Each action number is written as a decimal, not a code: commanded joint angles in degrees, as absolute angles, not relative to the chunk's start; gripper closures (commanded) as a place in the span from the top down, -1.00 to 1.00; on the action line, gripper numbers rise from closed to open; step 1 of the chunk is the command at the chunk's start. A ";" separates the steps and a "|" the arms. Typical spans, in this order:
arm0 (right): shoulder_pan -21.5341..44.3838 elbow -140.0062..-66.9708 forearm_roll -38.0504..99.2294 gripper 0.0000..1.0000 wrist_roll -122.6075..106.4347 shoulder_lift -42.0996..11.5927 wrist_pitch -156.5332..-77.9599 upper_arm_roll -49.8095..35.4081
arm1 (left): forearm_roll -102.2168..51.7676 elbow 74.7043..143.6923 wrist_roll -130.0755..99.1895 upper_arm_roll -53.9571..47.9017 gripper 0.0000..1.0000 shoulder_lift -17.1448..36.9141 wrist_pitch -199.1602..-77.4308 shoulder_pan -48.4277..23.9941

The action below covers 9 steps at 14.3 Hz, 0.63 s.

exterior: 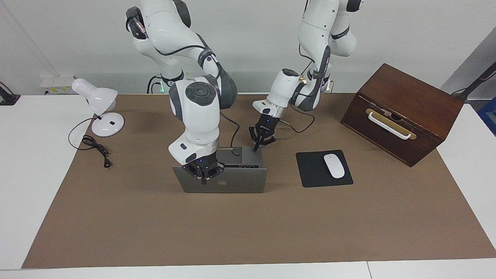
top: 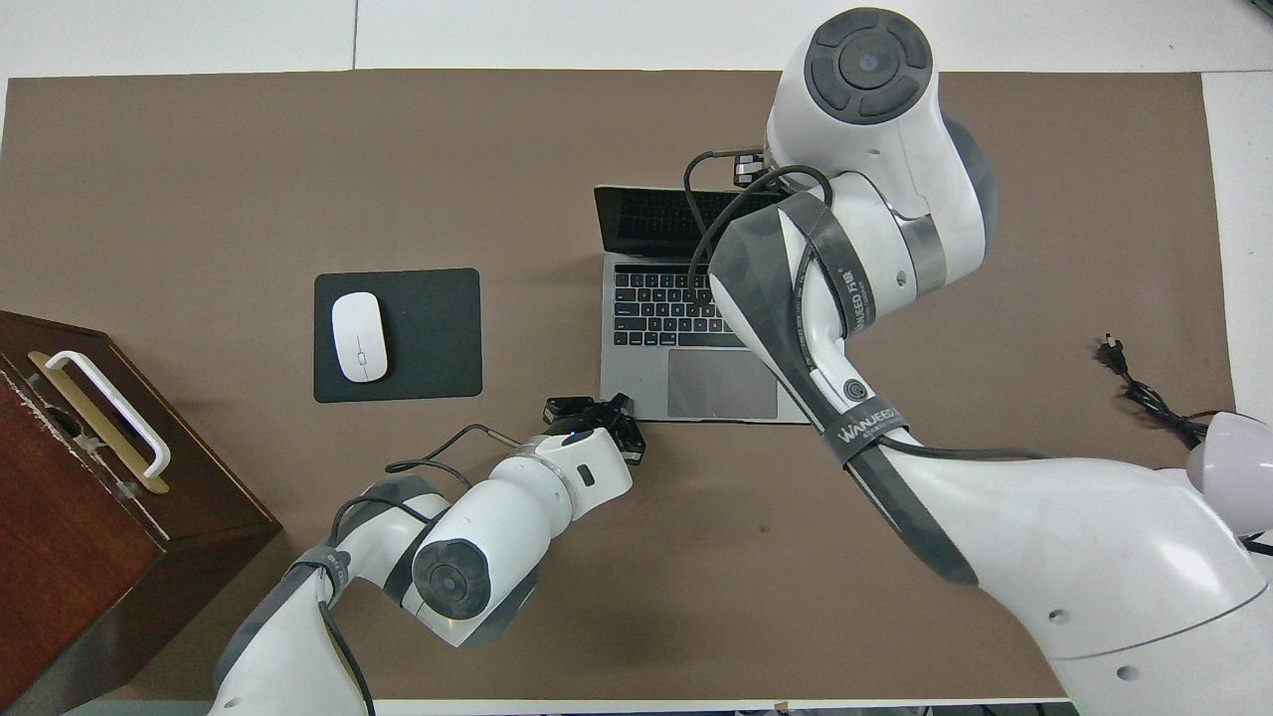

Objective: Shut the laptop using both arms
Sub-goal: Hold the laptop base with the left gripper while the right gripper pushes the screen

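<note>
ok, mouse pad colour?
Black; the mouse pad shows best in the overhead view, with a white mouse on it.

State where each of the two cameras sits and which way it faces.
Facing view: high across the table, looking at the robots; both arms are cut off at the top, right gripper at the laptop lid's top edge, left gripper at the laptop's base corner nearest the robots.
Overhead view: above the robots' end, looking steeply down; both arms enter from the bottom.
Shared: laptop, mouse pad, wooden box.
</note>
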<state>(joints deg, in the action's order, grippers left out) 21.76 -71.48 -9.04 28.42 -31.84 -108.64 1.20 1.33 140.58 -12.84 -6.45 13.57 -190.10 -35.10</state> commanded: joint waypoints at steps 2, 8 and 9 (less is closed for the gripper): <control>21.27 -70.84 -9.67 -1.00 29.36 -30.50 -102.58 -0.53 | 2.29 139.92 -9.77 -4.66 -1.00 16.16 -190.99 -35.68; 20.39 -69.43 -4.49 -1.00 29.36 -29.18 -97.21 -1.41 | 2.29 140.19 -7.83 -4.22 -1.00 17.57 -193.62 -35.68; 19.78 -69.52 -3.09 -1.00 29.27 -29.18 -97.38 -1.41 | 2.29 140.19 -7.30 -3.87 -1.00 17.84 -193.80 -35.68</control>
<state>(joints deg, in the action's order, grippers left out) 21.39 -69.37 -5.49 28.42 -29.64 -98.47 -0.21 1.33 140.58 -9.01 -5.80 14.51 -192.57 -35.10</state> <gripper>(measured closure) 0.991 0.991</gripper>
